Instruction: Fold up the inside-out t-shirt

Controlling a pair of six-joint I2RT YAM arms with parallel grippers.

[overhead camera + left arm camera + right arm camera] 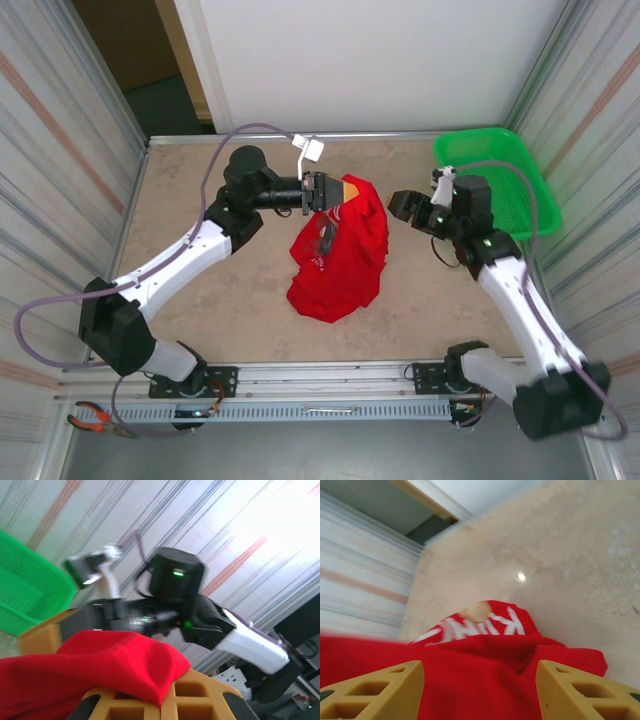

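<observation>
Inside-out t-shirt (338,268) pinched by left end effector (347,189), lettering (479,627) facing right wrist

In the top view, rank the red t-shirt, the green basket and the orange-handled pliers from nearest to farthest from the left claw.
1. Red t-shirt: pinched in the left claw, mid-table.
2. Green basket: far right corner.
3. Orange-handled pliers: near left corner, beside the left arm's base.

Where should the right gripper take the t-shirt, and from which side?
Probably the raised right edge of the t-shirt, from its right: the left gripper pinches the top, so cloth drapes toward the open right gripper.
</observation>
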